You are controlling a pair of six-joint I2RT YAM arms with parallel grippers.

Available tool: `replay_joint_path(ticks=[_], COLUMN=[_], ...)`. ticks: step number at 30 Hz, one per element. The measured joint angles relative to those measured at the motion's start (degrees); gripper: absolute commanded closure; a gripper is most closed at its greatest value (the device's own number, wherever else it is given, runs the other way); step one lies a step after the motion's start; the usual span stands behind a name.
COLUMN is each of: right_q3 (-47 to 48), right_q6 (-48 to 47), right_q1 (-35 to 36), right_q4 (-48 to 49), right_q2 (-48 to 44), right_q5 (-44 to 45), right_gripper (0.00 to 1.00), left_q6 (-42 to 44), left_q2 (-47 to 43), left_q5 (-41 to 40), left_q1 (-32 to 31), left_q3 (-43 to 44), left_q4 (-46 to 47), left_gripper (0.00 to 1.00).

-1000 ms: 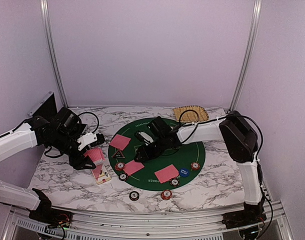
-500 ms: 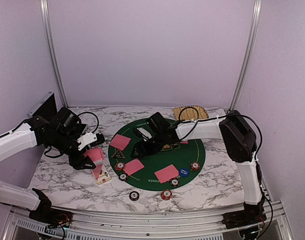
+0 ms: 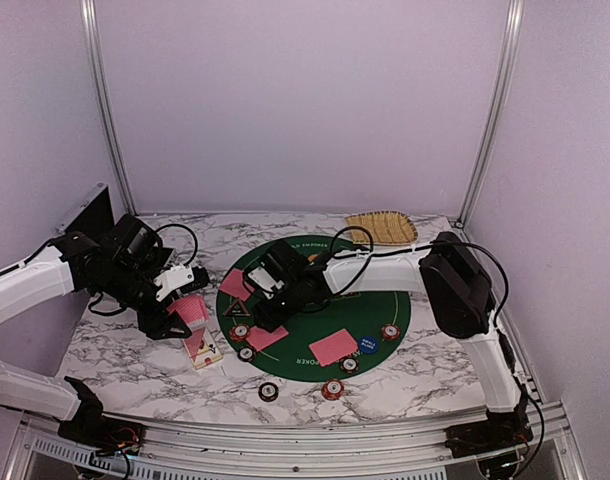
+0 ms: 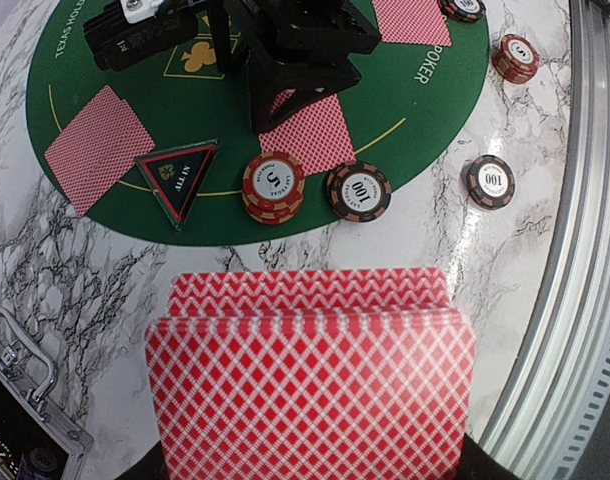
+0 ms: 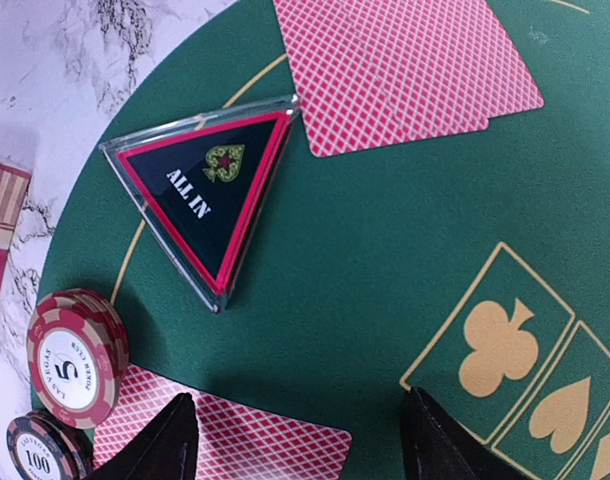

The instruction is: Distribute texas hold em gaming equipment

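My left gripper [image 3: 178, 316] is shut on a fanned deck of red-backed cards [image 4: 310, 380], held over the marble left of the green mat [image 3: 385, 300]. My right gripper [image 5: 305, 440] stands open low over the mat's left part, with a face-down card under most of the gap between its fingers. One fingertip [image 5: 170, 440] is over that card [image 5: 235, 445]. Ahead of it lie the black ALL IN triangle [image 5: 210, 195] and two overlapped cards [image 5: 405, 65]. A red 5 chip stack [image 5: 75, 355] and a dark 100 chip [image 5: 40, 450] sit at the mat's edge.
Another card [image 3: 332, 346], a blue button [image 3: 368, 344] and a chip [image 3: 390, 331] lie on the mat's near right. Two chips [image 3: 269, 391] [image 3: 332, 388] sit on the marble in front. A card box [image 3: 201, 348] lies below my left gripper. The woven tray [image 3: 382, 227] stands at the back.
My right gripper has turned and shifted slightly left over the mat, and its jaws have spread wider. The left arm and its deck have not moved.
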Motion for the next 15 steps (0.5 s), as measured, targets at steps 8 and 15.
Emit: replay_joint_path(ticks=[8,15], right_q3=[-2.16,-3.17], right_q6=[-0.35,-0.02], right_q1=[0.81,1.4], right_q4=[0.72,0.15], right_q2=[-1.14,-1.92], right_q5=[1.62,2.32], right_gripper=[0.46,0.53], left_q6=[-0.02,-0.02], left_q2=[0.0,0.0], left_q5=[0.0,0.0], left_q1=[0.0,0.0], left_q3=[0.0,0.0], left_q4=[0.0,0.0], left_gripper=[1.0,1.0])
